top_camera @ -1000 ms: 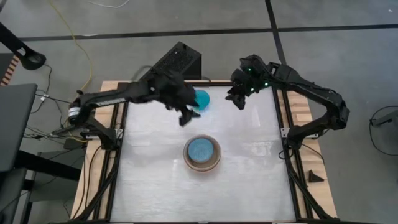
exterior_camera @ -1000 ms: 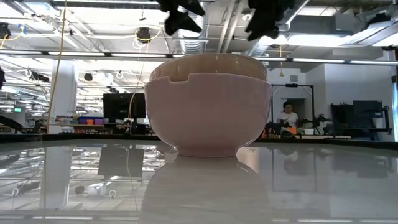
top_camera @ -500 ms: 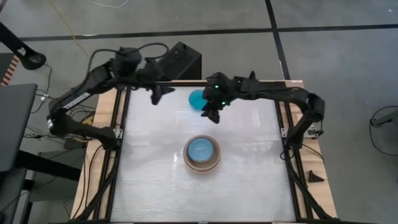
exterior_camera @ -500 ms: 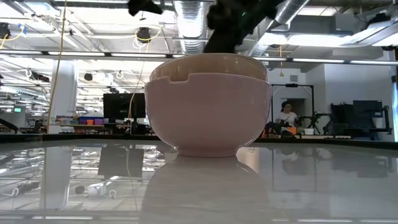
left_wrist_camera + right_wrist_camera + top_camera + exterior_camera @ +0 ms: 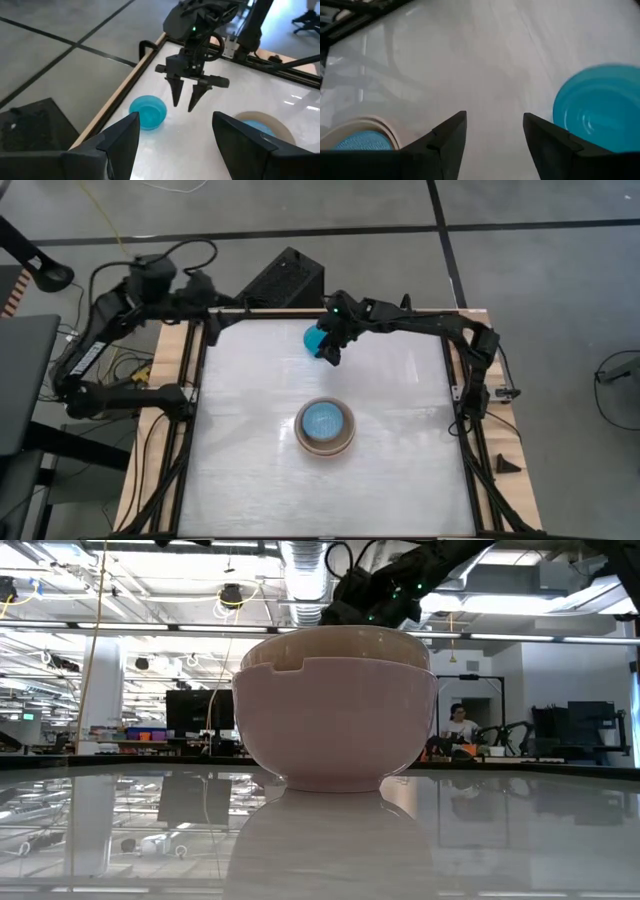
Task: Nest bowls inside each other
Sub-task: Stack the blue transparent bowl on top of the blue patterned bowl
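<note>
White and glossy, the table [image 5: 400,480] sits on a grey concrete floor, with wooden rails along its sides; a black box [image 5: 283,280] stands just off its far edge. Near the table's middle stands the nested stack [image 5: 325,427]: a pale pinkish-white bowl [image 5: 335,720] outermost in the low view, a beige rim [image 5: 330,640] rising just above its notched edge, and a light blue bowl [image 5: 324,419] innermost, seen from above. The turquoise bowl [image 5: 316,339] lies apart from the stack, close to the far edge, rim up, its open inside showing in the left wrist view [image 5: 147,112].

The right gripper [image 5: 333,354] hangs just beside the turquoise bowl, on the side toward the stack, fingers pointing down and spread apart, holding nothing; its own camera shows bare table between the fingers [image 5: 447,142], with the turquoise bowl [image 5: 600,112] off to one side and the stack's rim [image 5: 362,135] to the other. The left gripper [image 5: 212,325] waits over the table's far left corner, fingers [image 5: 117,142] spread wide and empty.

Beyond the table, the low view shows a workshop hall, where a person [image 5: 461,728] sits far off.
</note>
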Tool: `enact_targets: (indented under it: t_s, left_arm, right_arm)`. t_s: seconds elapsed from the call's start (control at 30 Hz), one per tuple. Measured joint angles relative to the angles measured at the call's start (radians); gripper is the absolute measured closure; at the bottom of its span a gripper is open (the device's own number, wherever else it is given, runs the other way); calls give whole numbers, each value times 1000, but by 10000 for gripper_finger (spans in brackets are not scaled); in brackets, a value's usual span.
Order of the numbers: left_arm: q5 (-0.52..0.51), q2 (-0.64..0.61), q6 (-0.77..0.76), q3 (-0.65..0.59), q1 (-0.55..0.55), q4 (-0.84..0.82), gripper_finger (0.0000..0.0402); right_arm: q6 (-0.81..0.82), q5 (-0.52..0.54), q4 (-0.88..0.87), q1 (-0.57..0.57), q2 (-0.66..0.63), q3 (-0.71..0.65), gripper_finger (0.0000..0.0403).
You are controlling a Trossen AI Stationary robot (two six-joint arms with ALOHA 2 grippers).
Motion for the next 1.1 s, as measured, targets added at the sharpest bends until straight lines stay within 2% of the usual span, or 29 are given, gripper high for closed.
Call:
enact_targets:
  t_s: [0.3, 0.4, 0.8, 0.93, 1.1]
  left_arm:
    - [-3, -126, -35, -30, 36, -68, 164]
    - [2, -204, -96, -118, 36, -15, 164]
    - [26, -510, -413, -599, 36, 348, 164]
    - [34, -560, -480, -675, 35, 412, 164]
    - [36, -576, -500, -688, 35, 426, 164]
  right_arm:
    - [-10, -2, 9, -20, 35, 0, 163]
    - [-12, -1, 23, -29, 63, 1, 163]
    - [-50, 6, 56, -68, 162, 0, 163]
    - [-62, 12, 52, -75, 202, 0, 163]
    - [-61, 27, 59, -74, 246, 0, 163]
